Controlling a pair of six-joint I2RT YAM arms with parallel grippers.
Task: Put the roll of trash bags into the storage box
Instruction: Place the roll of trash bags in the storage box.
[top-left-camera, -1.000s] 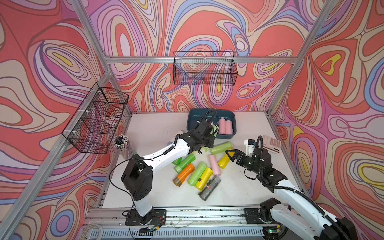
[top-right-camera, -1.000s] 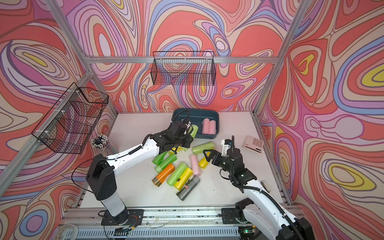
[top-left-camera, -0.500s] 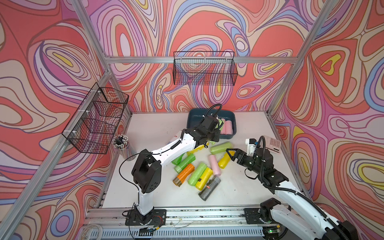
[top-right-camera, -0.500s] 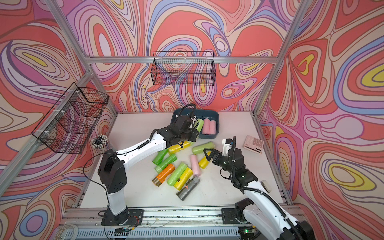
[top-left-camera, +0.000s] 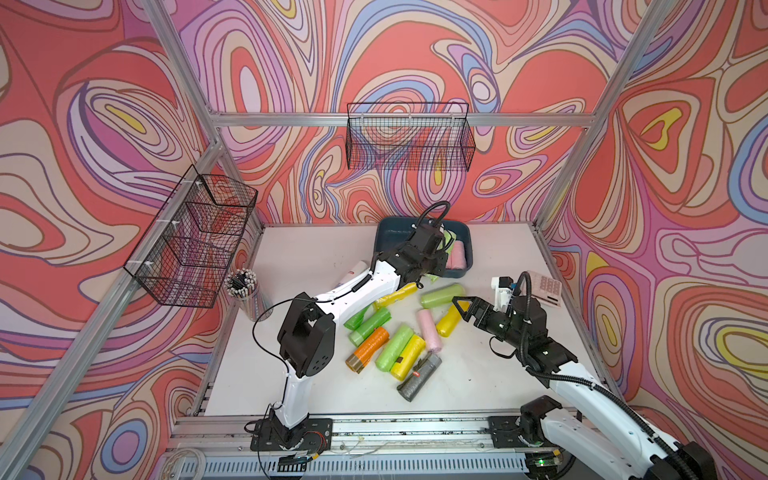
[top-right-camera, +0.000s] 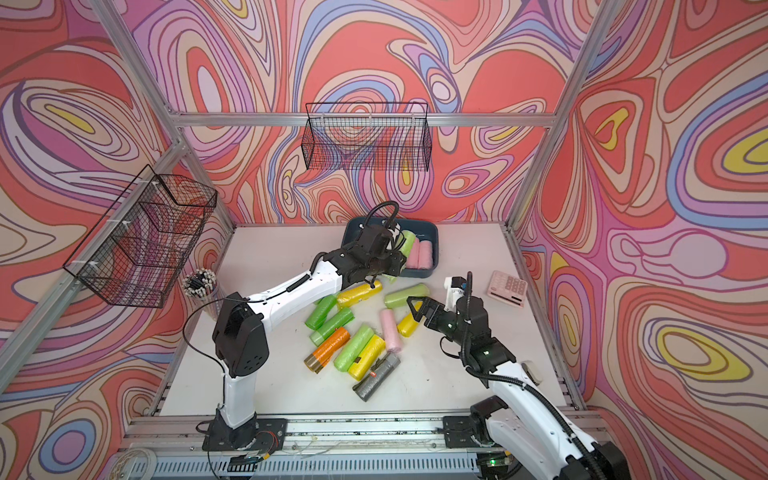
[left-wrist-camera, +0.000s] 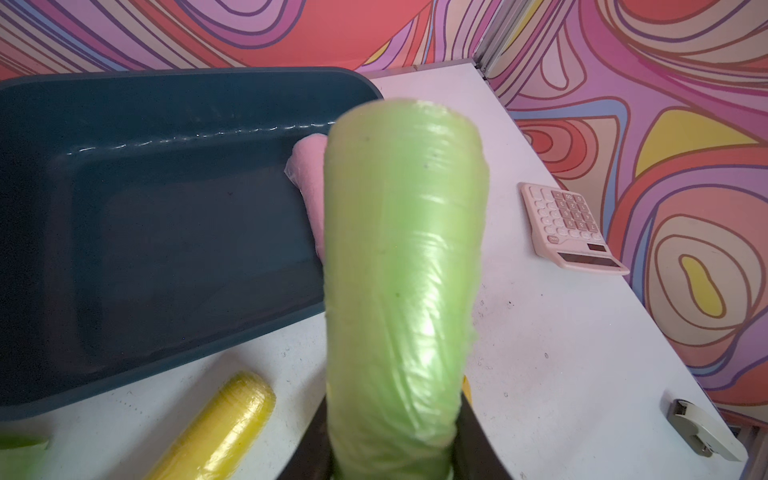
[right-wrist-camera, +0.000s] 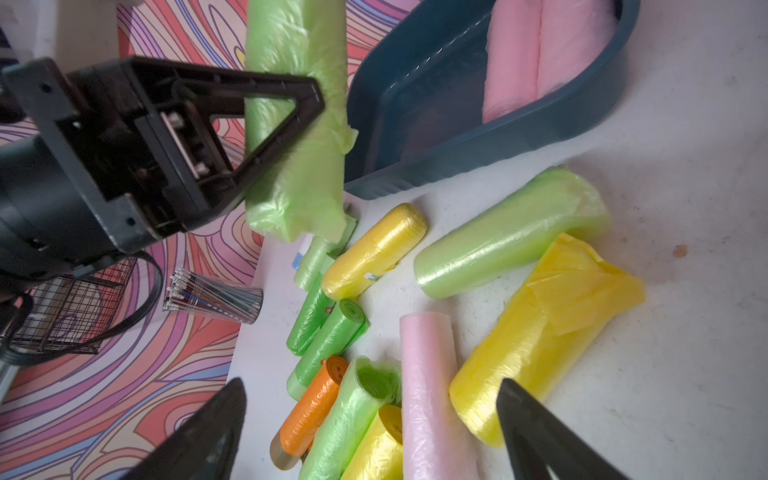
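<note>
1. While the left hand pinches the green roll over the storage box's edge, two pink rolls lie inside.
2. The right hand hangs spread above loose rolls on the counter.

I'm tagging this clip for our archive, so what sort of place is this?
Most likely a robot test booth, not a home. Swirl-patterned walls fill a metal frame, the left arm and right arm are bolted to a rail, and trash bag rolls lie scattered between them.
</note>
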